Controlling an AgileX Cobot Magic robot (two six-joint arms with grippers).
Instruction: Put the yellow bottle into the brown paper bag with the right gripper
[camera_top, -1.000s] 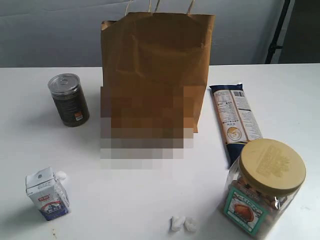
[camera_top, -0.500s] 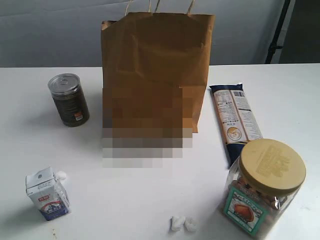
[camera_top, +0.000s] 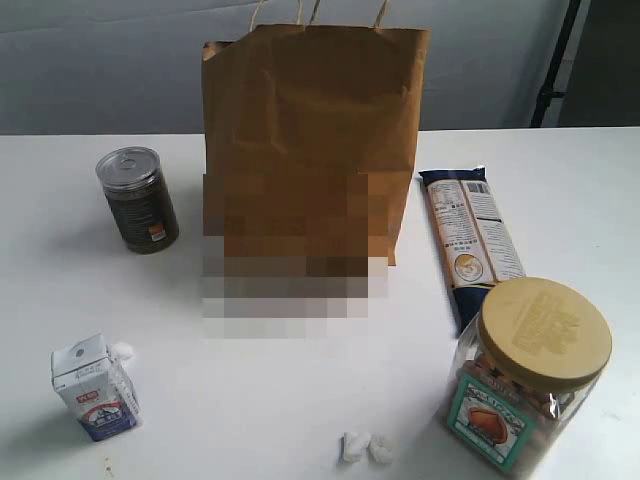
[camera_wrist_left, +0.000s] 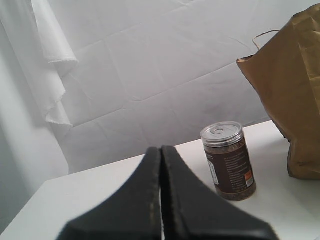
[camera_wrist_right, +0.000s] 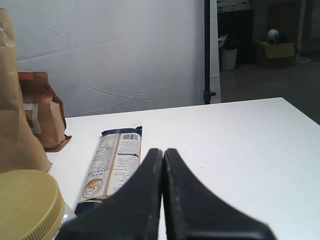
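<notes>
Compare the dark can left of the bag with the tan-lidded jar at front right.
The can is slim with a silvery pull-tab top; the jar looks broader with a tan lid. The can's contents are dark; the jar carries a teal label. Both stand upright on the table.

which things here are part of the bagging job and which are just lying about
Job: brown paper bag; right gripper, shut, holding nothing. The yellow bottle shows in no view.
Lying about: dark can; small carton; long blue packet; tan-lidded jar; two white lumps.
</notes>
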